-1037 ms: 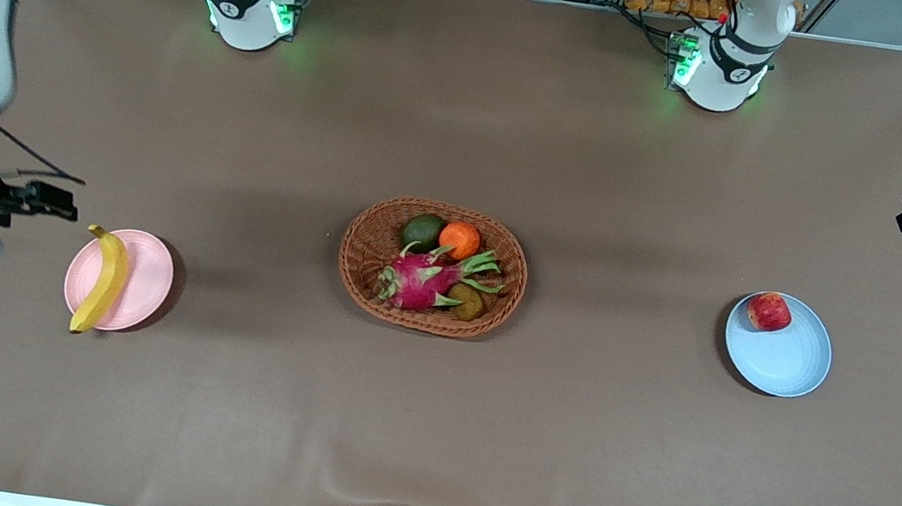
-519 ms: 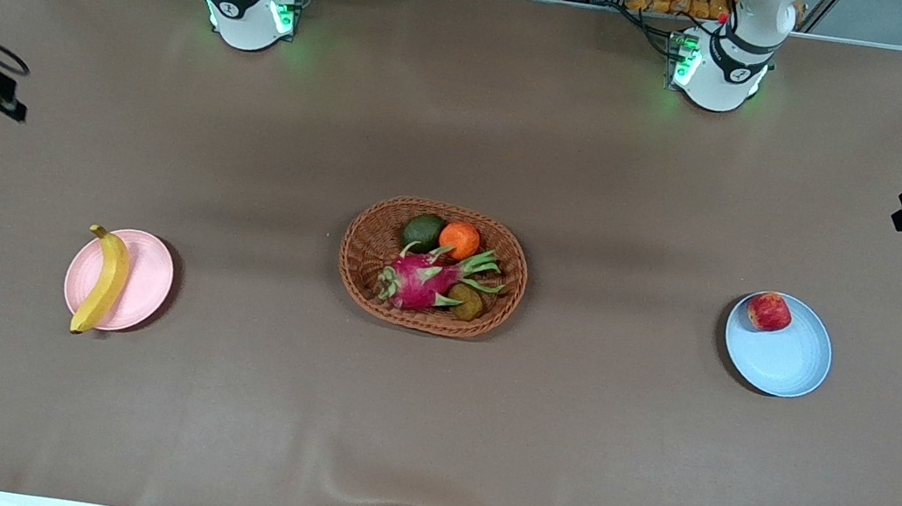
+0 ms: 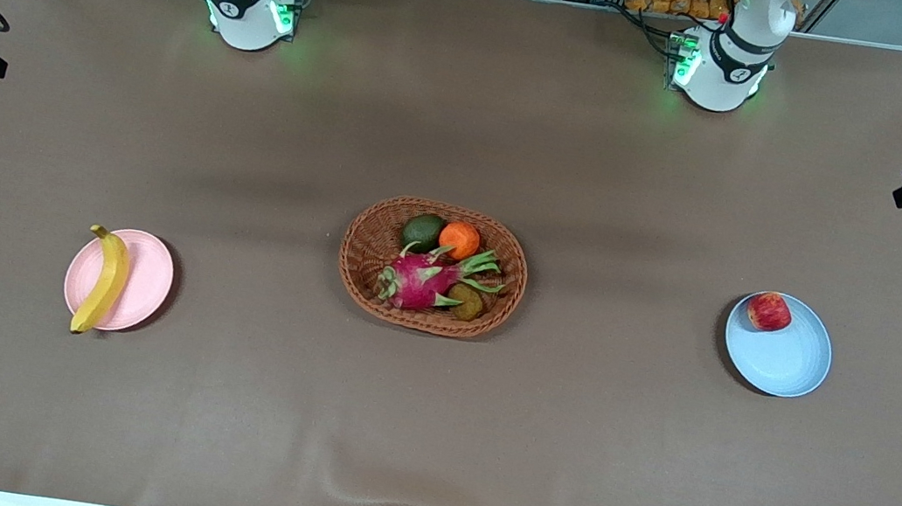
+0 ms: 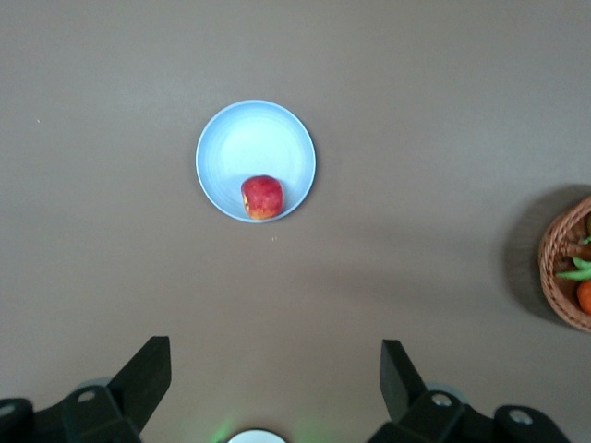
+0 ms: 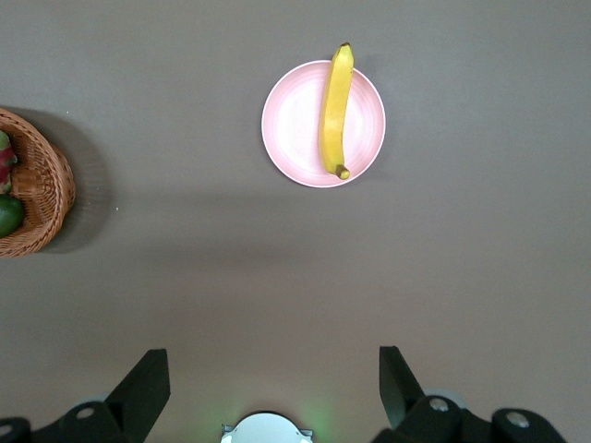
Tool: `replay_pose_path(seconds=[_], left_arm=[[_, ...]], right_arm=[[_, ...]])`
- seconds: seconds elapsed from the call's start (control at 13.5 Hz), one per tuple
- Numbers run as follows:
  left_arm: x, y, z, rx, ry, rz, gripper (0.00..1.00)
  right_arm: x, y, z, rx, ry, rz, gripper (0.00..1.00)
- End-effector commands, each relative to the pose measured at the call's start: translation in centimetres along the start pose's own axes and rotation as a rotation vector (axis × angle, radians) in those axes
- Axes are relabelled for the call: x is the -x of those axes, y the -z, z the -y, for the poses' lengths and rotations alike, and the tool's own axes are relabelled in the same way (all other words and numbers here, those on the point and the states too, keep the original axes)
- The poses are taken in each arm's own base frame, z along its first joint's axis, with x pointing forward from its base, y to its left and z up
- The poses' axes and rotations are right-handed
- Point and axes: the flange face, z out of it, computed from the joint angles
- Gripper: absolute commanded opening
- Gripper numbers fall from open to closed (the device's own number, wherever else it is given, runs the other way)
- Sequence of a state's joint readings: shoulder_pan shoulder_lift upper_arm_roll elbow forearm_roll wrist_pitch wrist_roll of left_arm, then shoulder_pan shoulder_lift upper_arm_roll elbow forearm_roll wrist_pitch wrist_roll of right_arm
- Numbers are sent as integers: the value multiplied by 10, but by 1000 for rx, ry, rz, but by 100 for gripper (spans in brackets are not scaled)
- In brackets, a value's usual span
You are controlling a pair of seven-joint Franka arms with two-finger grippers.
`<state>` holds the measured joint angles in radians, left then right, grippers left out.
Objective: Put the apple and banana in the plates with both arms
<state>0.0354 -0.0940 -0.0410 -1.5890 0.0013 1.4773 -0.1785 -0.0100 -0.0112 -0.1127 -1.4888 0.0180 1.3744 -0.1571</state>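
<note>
the banana (image 3: 103,281) is laid across the pink plate (image 3: 145,281), its end overhanging the rim, so it could be tipped off by any knock. the apple (image 3: 769,312) is set near the blue plate's (image 3: 785,357) edge and might roll. both sets of jaws, left (image 4: 272,383) and right (image 5: 270,388), are held spread and empty, high over the bench (image 3: 427,426).

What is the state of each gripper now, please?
Left gripper: open, holding nothing, high over the table.
Right gripper: open, holding nothing, high over the table.
</note>
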Motion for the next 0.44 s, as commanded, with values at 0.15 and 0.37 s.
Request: replay_pose_path(seconds=[0.15, 0.37], left_arm=[[10, 21, 2, 19, -14, -1, 100], [15, 27, 2, 12, -17, 17, 100]], right_arm=[[9, 2, -4, 9, -48, -19, 100], [9, 2, -2, 8, -63, -27, 100]])
